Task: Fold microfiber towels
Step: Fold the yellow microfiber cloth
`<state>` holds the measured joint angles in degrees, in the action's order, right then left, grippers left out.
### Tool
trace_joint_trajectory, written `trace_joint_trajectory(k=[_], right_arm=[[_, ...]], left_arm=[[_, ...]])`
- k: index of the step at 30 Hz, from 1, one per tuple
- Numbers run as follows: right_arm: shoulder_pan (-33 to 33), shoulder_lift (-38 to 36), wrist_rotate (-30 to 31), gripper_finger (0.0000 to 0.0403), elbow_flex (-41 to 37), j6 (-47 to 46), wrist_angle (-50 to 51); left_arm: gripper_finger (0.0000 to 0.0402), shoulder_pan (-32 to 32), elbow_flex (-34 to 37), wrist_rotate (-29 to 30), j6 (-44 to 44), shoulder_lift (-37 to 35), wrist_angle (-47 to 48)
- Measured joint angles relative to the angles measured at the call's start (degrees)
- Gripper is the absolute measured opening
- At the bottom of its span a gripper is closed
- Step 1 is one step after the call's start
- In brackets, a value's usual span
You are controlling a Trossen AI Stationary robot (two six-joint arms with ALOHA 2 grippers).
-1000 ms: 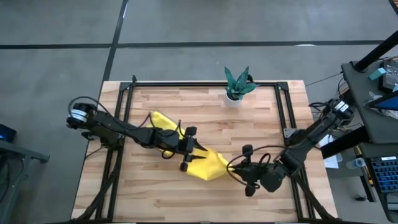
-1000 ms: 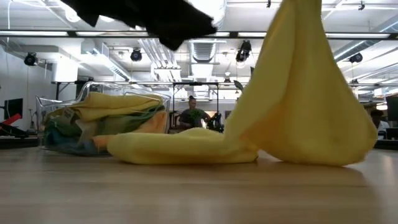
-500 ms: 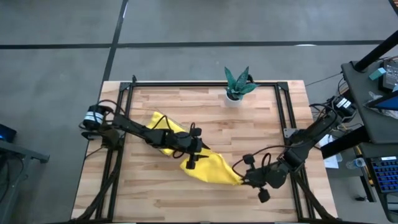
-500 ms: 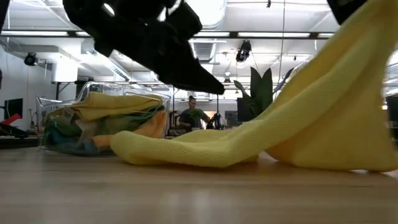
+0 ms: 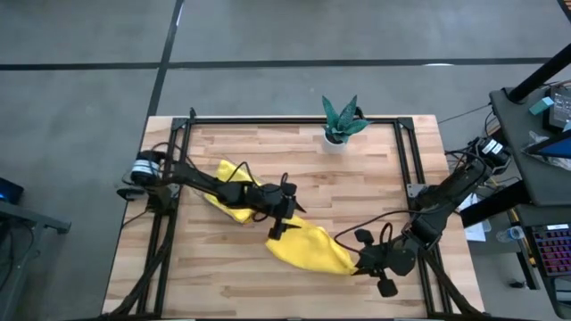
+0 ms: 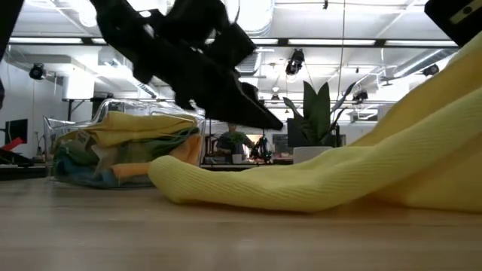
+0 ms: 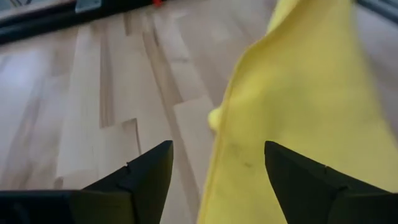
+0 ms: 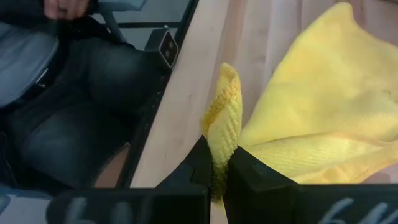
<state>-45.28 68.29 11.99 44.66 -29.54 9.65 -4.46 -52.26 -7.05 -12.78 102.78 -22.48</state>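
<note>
Yellow microfiber towel point(image 5: 308, 251) stretched low across the table's point(image 5: 357, 183) middle toward its front right, one corner clamped in my right gripper point(image 8: 219, 167), my left gripper point(image 7: 214, 163) above its other end, fingers apart, holding nothing

Two yellow towels point(image 5: 308, 250), one plant point(image 5: 342, 119), one tray point(image 6: 120, 143).

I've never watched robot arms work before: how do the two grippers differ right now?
The left gripper is open, its fingers spread apart with the yellow towel lying loose between them, not gripped. The right gripper is shut on a corner of that towel.

The left gripper hovers near the table's middle over the towel; the right gripper sits lower right, near the table's front edge.

Both are dark two-finger grippers working the same towel.
</note>
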Motion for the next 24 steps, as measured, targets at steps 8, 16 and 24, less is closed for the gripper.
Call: trace_joint_trajectory(k=[8,16,24], right_arm=[[-0.1,0.0,0.7,0.0008,0.0,-0.3,-0.1],[-0.1,0.0,1.6,0.0008,0.0,-0.1,0.3],[-0.1,0.0,1.6,0.0008,0.0,-0.4,0.3]], left_arm=[[0.0237,0.9,-4.9,0.8,0.4,7.4,5.5],[0.0227,1.0,-7.7,2.8,0.1,6.9,17.7],[0.014,1.0,-7.5,2.8,-1.6,6.8,18.5]])
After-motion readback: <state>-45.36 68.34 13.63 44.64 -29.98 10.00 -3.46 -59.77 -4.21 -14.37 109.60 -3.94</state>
